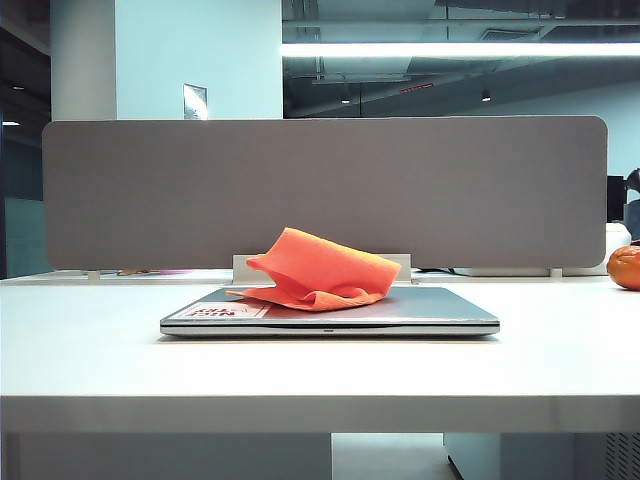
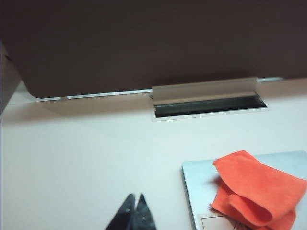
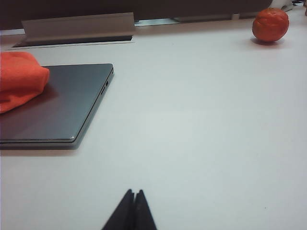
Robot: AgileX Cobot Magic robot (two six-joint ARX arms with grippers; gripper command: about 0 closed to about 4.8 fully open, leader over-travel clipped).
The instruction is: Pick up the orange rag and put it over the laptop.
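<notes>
The orange rag [image 1: 322,271] lies crumpled in a loose heap on the closed lid of the silver-grey laptop [image 1: 420,310], covering its middle and left part. From the left wrist the orange rag [image 2: 259,191] rests on the laptop [image 2: 199,184] off to one side of my left gripper [image 2: 135,197], which is shut, holds nothing and hangs over bare table. My right gripper [image 3: 134,192] is shut and empty too, low over the table, with the laptop [image 3: 62,103] and the orange rag [image 3: 19,79] well ahead of it. Neither gripper shows in the exterior view.
A small mandarin orange sits at the table's far right; it also appears as the fruit [image 3: 270,24] in the right wrist view. A grey partition panel [image 1: 320,190] stands along the table's back edge, with a cable slot [image 2: 208,106] before it.
</notes>
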